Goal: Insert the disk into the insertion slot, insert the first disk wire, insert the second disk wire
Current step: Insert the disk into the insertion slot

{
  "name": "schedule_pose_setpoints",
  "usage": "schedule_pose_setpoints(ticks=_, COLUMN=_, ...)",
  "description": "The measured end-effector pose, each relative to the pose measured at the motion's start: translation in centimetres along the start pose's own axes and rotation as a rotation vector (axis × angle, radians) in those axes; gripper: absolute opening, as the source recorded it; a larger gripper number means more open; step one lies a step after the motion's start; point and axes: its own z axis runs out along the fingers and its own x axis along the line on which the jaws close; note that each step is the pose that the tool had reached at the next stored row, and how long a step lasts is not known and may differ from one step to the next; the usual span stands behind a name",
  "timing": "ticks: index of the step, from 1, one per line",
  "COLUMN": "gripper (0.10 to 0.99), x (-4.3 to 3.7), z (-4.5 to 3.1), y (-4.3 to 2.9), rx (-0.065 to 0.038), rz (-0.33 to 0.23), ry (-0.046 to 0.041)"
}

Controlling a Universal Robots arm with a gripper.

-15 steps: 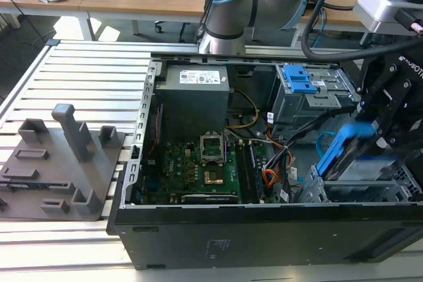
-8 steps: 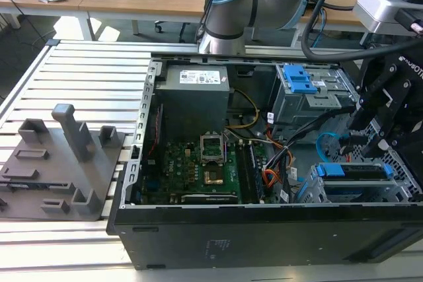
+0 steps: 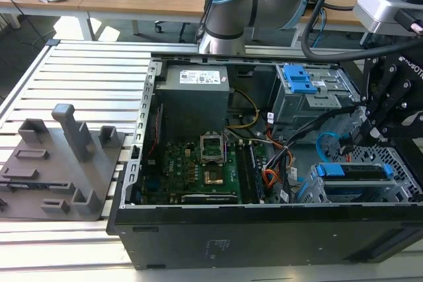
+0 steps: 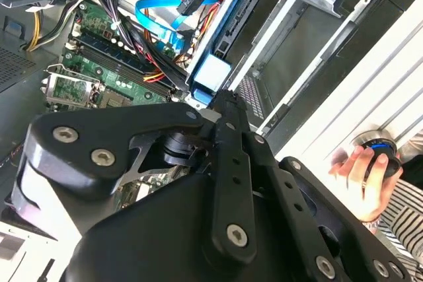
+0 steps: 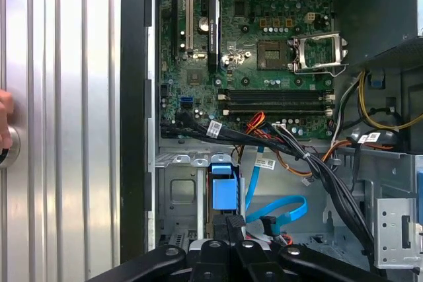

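Hanging arm (image 3: 228, 11): bent down over the case (image 3: 198, 236), at its drive end.
Gripper (image 5: 232, 220): fingers pressed together, nothing between them, tips at the disk (image 5: 223, 193).
Disk: seated in the slot (image 5: 177, 193).

A black cable bundle (image 5: 330, 183) crossed between the motherboard (image 5: 244, 51) and the cage (image 5: 173, 193). The blue cable (image 5: 291, 208) looped in the space just beside the cage. Above the motherboard the way lay open.

1. Exterior view, 3 o'clock: hand (image 3: 357, 135) cut by frame edge.
2. Both wrist views: disk (image 5: 223, 193) (image 4: 213, 74) near end covered by hand.
3. Exterior view: second disk wire (image 3: 320, 142) end lost behind hand.
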Motion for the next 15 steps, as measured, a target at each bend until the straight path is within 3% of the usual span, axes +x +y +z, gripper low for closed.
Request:
schedule_pose_setpoints(ticks=8, gripper=0.106, x=0.0, z=0.02, y=0.0, rx=0.0, rz=0.0, ry=0.0)
schedule_pose_setpoints(ticks=12, gripper=0.106, x=-0.02, z=-0.01, y=-0.71, rx=-0.001, rz=0.0, ry=0.0)
schedule_pose_setpoints(ticks=15, gripper=0.106, x=-0.02, z=0.16, y=-0.73, rx=-0.001, rz=0.0, ry=0.0)
